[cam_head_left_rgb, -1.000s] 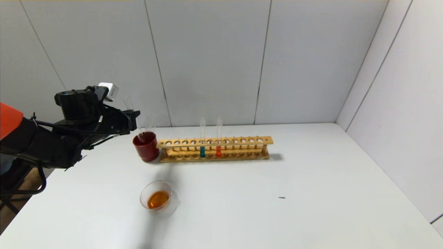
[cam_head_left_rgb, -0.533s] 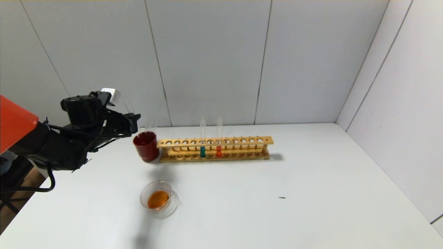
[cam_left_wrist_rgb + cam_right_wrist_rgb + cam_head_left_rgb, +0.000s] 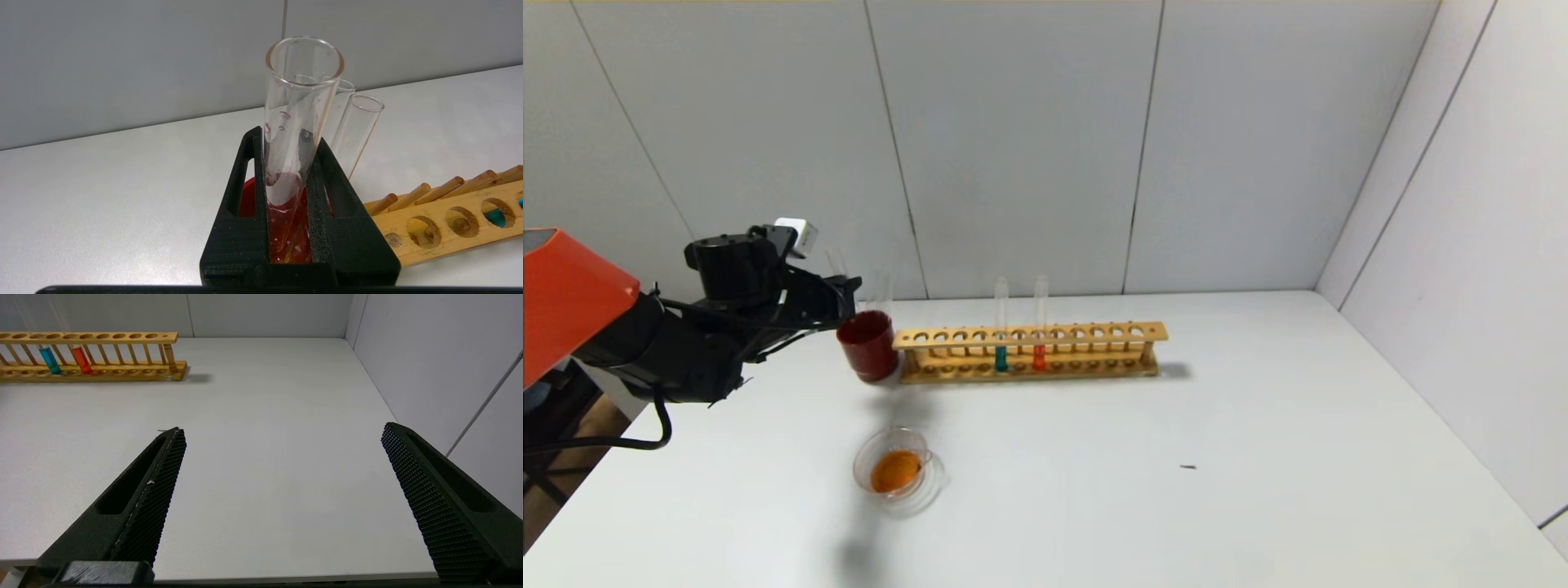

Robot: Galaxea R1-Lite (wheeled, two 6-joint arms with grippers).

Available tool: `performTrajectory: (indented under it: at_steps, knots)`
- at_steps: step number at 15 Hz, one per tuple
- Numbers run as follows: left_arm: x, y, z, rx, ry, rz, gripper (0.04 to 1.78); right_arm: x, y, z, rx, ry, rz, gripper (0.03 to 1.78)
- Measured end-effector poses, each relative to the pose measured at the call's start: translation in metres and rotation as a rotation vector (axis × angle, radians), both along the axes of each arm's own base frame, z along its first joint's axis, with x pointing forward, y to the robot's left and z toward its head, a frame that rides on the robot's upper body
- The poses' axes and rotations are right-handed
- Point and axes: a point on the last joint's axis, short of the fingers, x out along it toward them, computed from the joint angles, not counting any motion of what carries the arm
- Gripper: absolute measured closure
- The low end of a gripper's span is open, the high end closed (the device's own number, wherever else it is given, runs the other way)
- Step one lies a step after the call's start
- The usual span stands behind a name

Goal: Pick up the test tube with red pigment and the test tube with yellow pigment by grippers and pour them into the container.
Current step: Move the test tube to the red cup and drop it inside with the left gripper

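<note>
While depositing: my left gripper [image 3: 289, 188] is clamped on 1 emptied clear glass test tube [image 3: 296, 118], lower end inside the opaque dark red cup [image 3: 868, 345].
Release: I judge the tube should lean on the cup wall before the jaws part.
Obstacles: 2 empty tubes [image 3: 359, 130] already stand in the cup, just beside mine; the wooden rack [image 3: 1029, 353] touches the cup.
Container: round clear glass dish [image 3: 897, 469] holds orange liquid, nearer me.
Rack: 1 red-orange tube [image 3: 1039, 327], 1 teal tube [image 3: 1001, 328].
Right gripper [image 3: 282, 498]: jaws wide, idle.
</note>
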Motion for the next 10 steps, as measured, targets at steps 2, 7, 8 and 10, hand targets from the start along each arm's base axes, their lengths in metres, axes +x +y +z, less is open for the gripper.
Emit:
performTrajectory:
  at_steps: [2, 7, 8, 10]
  knots:
    - [0.0002, 0.0002, -0.001, -0.001, 0.002, 0.0, 1.51, 0.0, 0.0, 0.0, 0.0, 0.0, 0.0, 0.06]
    - [0.002, 0.0, -0.0022, -0.002, 0.002, 0.002, 1.35, 0.0, 0.0, 0.0, 0.0, 0.0, 0.0, 0.06]
    - [0.0021, -0.0002, -0.0023, -0.002, 0.002, 0.002, 1.26, 0.0, 0.0, 0.0, 0.0, 0.0, 0.0, 0.06]
    - [0.0019, -0.0008, -0.002, -0.003, 0.002, 0.001, 0.94, 0.0, 0.0, 0.0, 0.0, 0.0, 0.0, 0.06]
